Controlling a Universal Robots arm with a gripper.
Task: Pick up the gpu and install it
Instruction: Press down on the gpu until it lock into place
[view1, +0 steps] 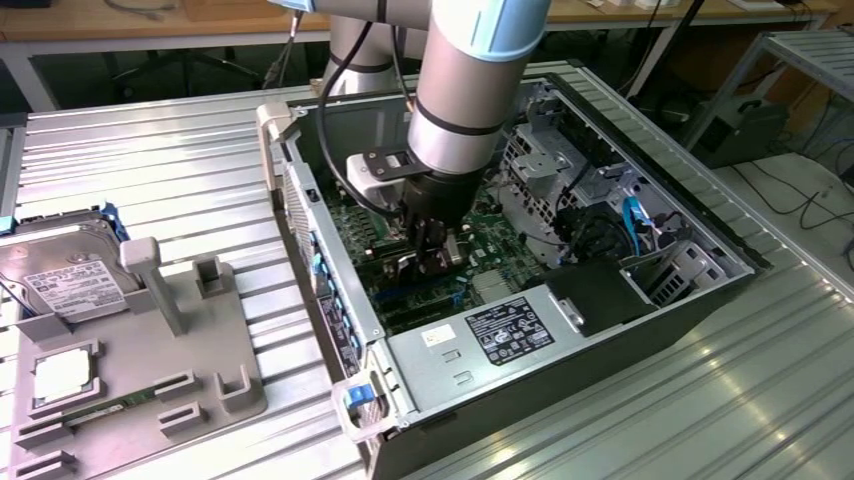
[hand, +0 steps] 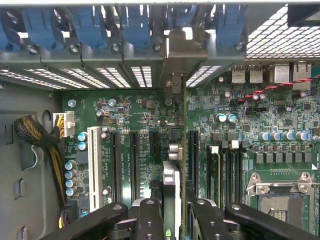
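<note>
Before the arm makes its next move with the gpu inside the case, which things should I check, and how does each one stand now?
1. Hold: the hand is shut on the gpu, a finger on each side. Ok.
2. Orientation: the gpu stands on edge over the motherboard, with its bracket toward the rear slot openings. Ok.
3. Seating: whether the card edge is fully in the slot. Cannot tell.
4. Bracket: it lies in one rear opening, beside the blue clips. Ok.
5. Cables: the braided cable lies at the case wall, apart from the gpu. Ok.
6. Arm clearance: it comes down through the open side of the case, apart from the walls. Ok.
</note>
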